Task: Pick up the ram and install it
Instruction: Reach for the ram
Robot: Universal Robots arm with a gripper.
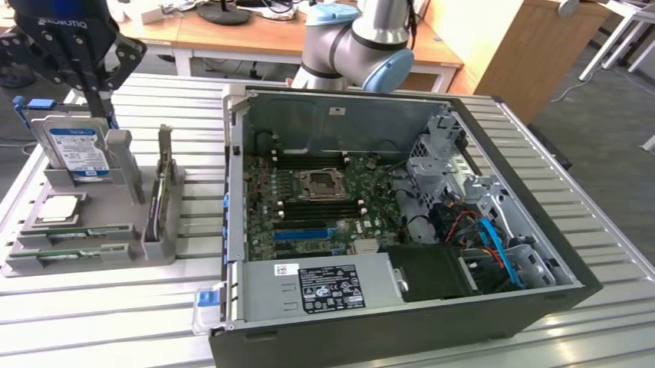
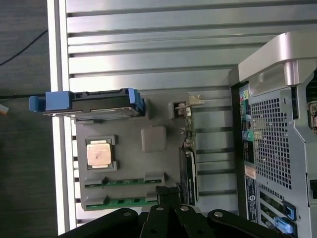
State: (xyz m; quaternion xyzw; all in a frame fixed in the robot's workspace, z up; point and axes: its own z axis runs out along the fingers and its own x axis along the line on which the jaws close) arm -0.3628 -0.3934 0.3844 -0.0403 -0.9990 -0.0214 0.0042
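The gripper [image 2: 168, 191] is pinched shut above the grey holder [image 2: 129, 163], where the ram [image 2: 126, 182] lies.

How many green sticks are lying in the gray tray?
2. One green stick lies in the gray tray next to the silver chip; the second green stick lies alongside it, closest to the gripper.

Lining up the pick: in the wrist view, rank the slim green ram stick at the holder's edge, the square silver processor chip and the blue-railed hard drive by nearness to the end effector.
1. Slim green ram stick, at the edge of the grey holder nearest the end effector.
2. Square silver processor chip, mid-holder.
3. Blue-railed hard drive, upright at the far end.
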